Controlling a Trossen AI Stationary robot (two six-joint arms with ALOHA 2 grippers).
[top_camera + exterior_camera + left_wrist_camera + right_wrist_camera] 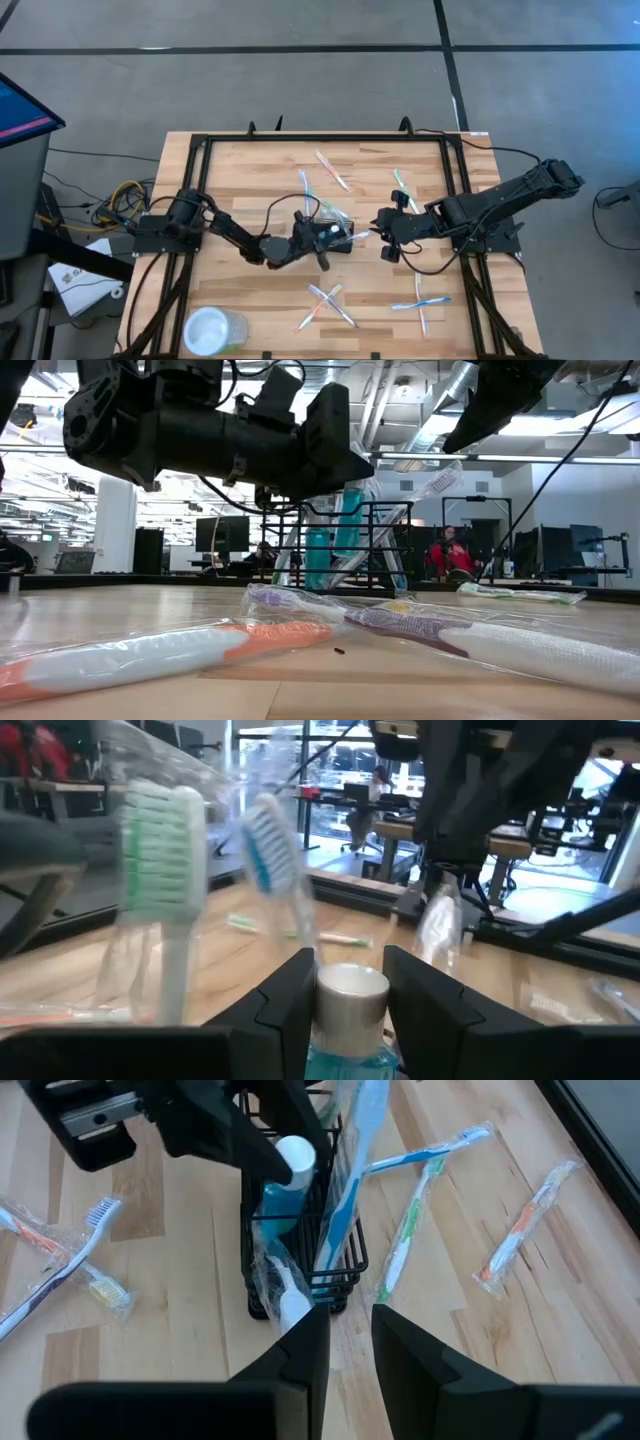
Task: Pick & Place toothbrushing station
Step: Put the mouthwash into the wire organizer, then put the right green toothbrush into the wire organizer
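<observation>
The black wire-mesh caddy [300, 1240] stands on the table's middle [338, 228] and also shows in the low view [350, 550]. It holds a blue bottle with a pale cap [296, 1152] and several wrapped toothbrushes that lean out over its rim. My left gripper [320, 240] reaches over the caddy from the left and is part open around the bottle's cap. My right gripper [383, 235] hovers just right of the caddy. It is open with a narrow gap [350, 1325] and holds nothing. My left gripper has the blue bottle's pale cap [352, 992] between its two fingers, one on each side. The fingers come about level from the table's left side, above the caddy's rim. The bottle stands upright inside the caddy.
Wrapped toothbrushes lie loose on the table: at the far middle [332, 170], near middle [325, 305], near right [420, 303] and close to the low camera [150, 655]. A clear round cup [212, 330] stands at the near left. A black frame rail [320, 138] borders the table.
</observation>
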